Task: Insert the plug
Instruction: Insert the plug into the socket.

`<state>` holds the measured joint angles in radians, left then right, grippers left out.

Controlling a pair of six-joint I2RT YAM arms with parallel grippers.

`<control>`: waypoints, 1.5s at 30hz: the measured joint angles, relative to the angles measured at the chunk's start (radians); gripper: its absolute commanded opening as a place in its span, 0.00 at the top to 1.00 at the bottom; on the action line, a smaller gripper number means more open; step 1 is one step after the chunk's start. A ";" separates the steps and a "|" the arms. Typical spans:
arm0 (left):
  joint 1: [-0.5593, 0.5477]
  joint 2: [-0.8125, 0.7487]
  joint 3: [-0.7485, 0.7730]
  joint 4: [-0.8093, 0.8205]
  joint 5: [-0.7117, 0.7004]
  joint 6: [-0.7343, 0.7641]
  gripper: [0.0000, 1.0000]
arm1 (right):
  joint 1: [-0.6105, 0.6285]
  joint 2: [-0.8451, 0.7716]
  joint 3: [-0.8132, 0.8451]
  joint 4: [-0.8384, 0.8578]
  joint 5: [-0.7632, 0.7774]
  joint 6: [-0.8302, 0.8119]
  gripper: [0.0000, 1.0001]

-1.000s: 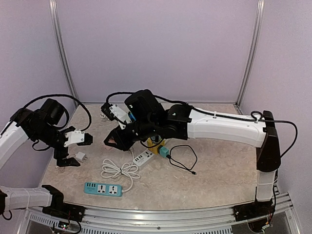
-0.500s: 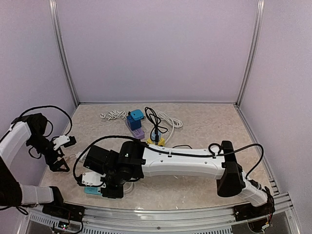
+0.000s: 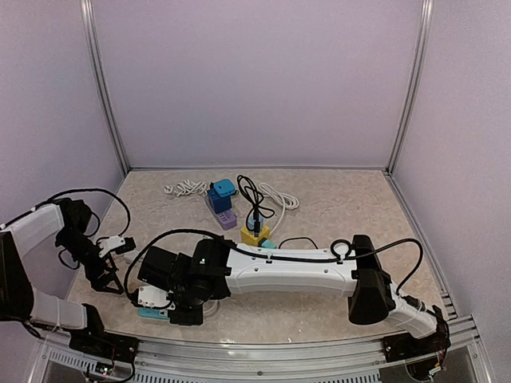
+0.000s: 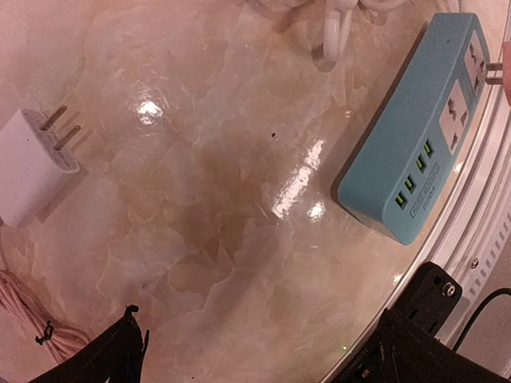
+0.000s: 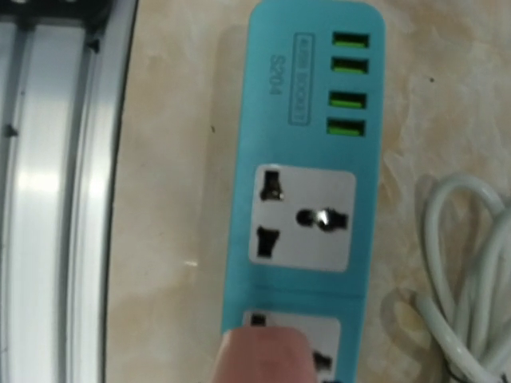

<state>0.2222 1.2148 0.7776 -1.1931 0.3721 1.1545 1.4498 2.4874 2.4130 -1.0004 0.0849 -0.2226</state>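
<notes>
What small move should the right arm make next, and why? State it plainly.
Probably a slow, straight descent: the right gripper hangs over the teal power strip, and a blurred pink shape in its wrist view overlaps the end socket. Alignment is too blurred to judge.

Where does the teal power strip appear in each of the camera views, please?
Top external: the teal power strip lies near left, mostly hidden under the right gripper.
Left wrist: the strip is at upper right, lying diagonally.
Right wrist: the strip fills the centre, running top to bottom.
Shared landmark: the aluminium rail at the table's near edge, beside the strip in every view.
</notes>
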 measured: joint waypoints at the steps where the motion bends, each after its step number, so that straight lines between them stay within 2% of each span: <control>1: -0.011 0.004 -0.019 0.012 -0.012 -0.006 0.01 | 0.000 0.008 0.000 0.007 0.002 -0.003 1.00; 11: -0.035 0.034 -0.047 0.080 -0.043 -0.041 0.01 | 0.000 0.028 0.000 0.027 0.019 -0.019 1.00; 27: -0.089 0.030 -0.047 0.084 -0.047 -0.066 0.01 | -0.016 0.042 -0.007 -0.014 0.016 0.003 1.00; 38: -0.089 0.021 -0.027 0.082 -0.047 -0.069 0.01 | -0.027 0.153 0.161 -0.116 0.018 0.005 1.00; 45: -0.090 0.021 -0.016 0.081 -0.047 -0.070 0.01 | -0.002 0.150 0.148 -0.114 0.077 0.004 1.00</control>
<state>0.1326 1.2362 0.7616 -1.1118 0.3248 1.0847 1.4475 2.6373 2.5610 -1.1149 0.1616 -0.2184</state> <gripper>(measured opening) 0.988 0.242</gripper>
